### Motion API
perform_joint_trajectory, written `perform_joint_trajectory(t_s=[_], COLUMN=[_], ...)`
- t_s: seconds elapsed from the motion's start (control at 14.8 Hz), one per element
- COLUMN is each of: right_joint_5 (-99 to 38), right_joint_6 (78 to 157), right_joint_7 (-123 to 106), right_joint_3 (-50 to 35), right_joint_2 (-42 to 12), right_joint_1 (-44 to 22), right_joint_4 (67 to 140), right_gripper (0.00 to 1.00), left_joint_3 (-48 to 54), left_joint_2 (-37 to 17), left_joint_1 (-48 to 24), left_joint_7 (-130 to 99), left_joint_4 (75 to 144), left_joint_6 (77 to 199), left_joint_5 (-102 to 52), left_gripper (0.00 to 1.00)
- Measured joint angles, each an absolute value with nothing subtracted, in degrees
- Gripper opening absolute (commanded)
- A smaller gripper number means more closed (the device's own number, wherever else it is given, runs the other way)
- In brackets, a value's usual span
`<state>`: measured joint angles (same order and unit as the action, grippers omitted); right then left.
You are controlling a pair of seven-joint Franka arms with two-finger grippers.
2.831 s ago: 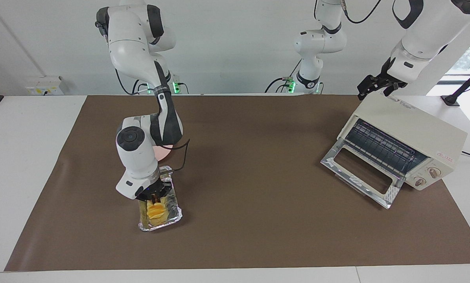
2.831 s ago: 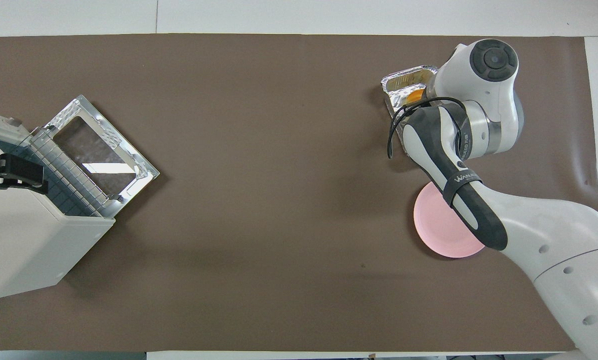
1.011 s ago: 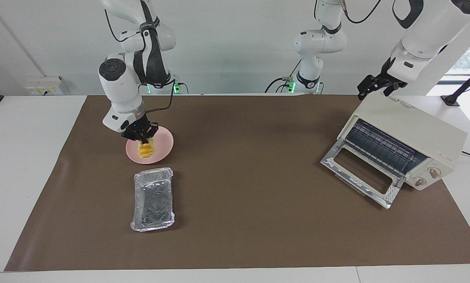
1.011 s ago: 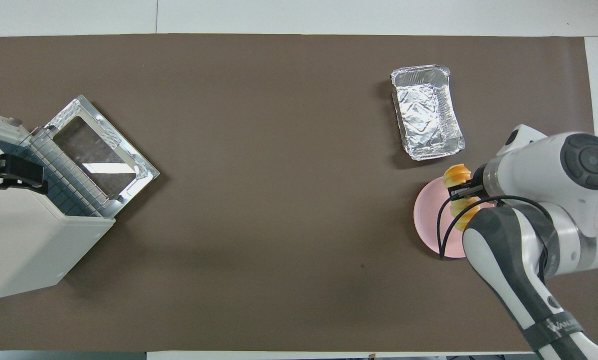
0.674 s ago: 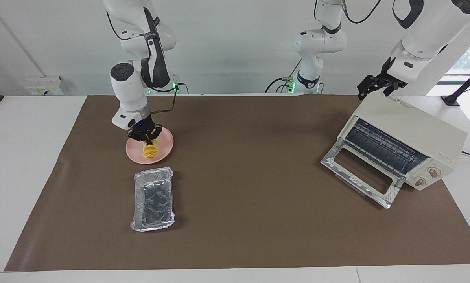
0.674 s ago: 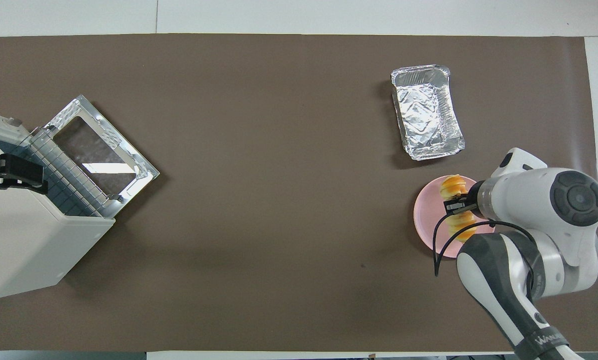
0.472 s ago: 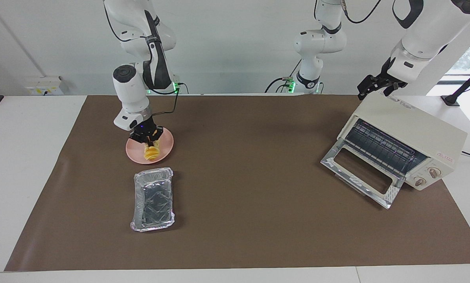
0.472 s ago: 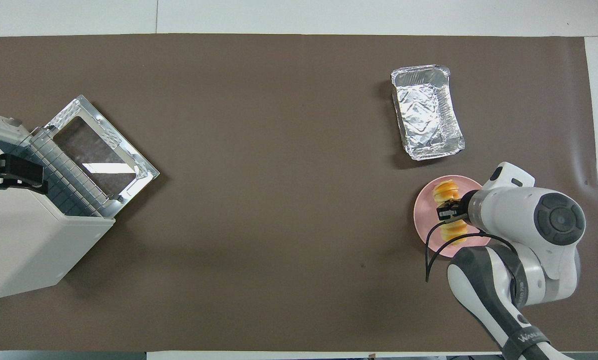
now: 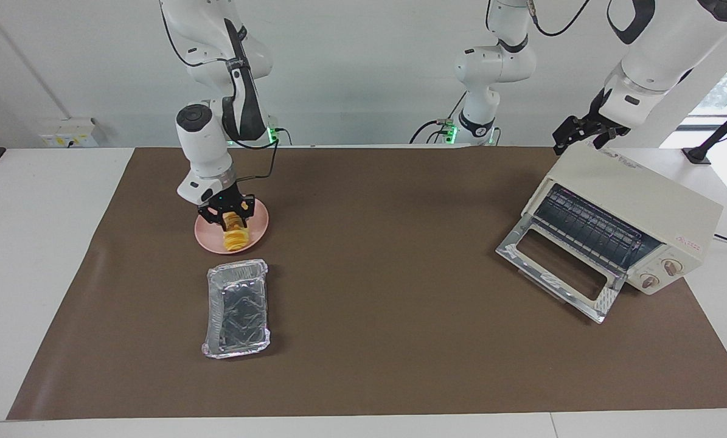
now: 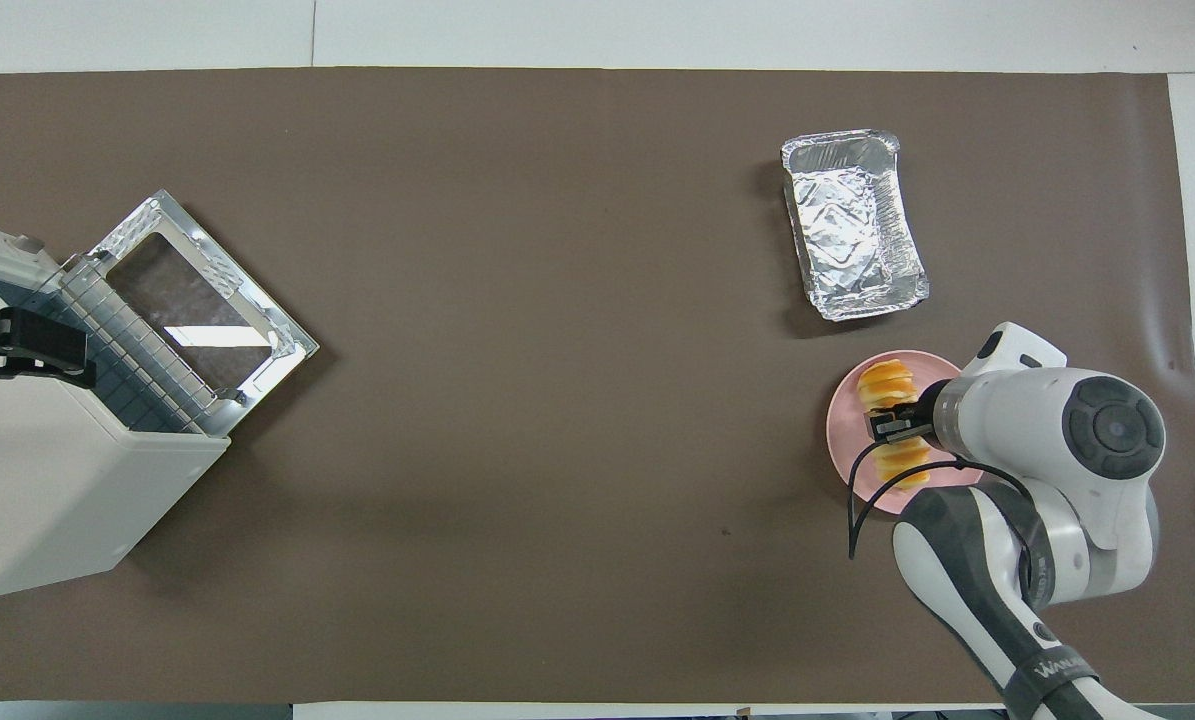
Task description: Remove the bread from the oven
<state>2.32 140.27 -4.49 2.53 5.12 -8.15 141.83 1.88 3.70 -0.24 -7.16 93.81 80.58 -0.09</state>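
Just set the bread (image 10: 885,383) on the pink plate (image 10: 842,440) at the bench's (image 10: 557,450) overhead four o'clock, well apart from the oven (image 9: 643,194), and parted the right gripper's (image 9: 228,218) jaws off it, nearly finishing, with the left gripper (image 9: 573,139) waiting wide-jawed over the oven.

From my seat, the right gripper (image 10: 892,425) covers the middle of the ridged golden-yellow bread loaf (image 10: 885,383) on the round pink plate (image 10: 842,440), so I can't tell whether its fingers touch it. The boxy cream-white toaster oven (image 10: 47,490) is cut off by the overhead view's edge. The left gripper (image 9: 573,137) over it shows dark against the oven's top.
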Motion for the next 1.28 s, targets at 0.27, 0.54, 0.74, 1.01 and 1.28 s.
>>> perform_joint_trajectory(t_s=[0.27,0.54,0.74,1.01,1.28], right_joint_5=[2.32,2.32,2.32,2.32,2.32], right_joint_6=[127.01,119.2,113.42,99.45,87.61], right_joint_7=[-4.48,-4.34,-4.51,-5.29,-8.12], right_joint_3=[2.53,2.83,3.32,3.43,3.45], right_joint_2=[5.68,5.94,6.14,6.29,6.25], right_joint_1=[-8.15,-7.9,-6.7,-6.13,-5.9], right_joint_4=[132.35,124.31,116.85,104.84,95.78], right_gripper=[1.0,1.0,1.0,1.0,1.0], left_joint_3=[1.88,1.88,1.88,1.88,1.88], left_joint_2=[3.7,3.7,3.7,3.7,3.7], left_joint_1=[-0.24,-0.24,-0.24,-0.24,-0.24], left_joint_7=[-7.16,-7.16,-7.16,-7.16,-7.16], left_joint_4=[93.81,93.81,93.81,93.81,93.81], left_joint_6=[80.58,80.58,80.58,80.58,80.58], left_joint_5=[-0.09,-0.09,-0.09,-0.09,-0.09], left_gripper=[1.0,1.0,1.0,1.0,1.0])
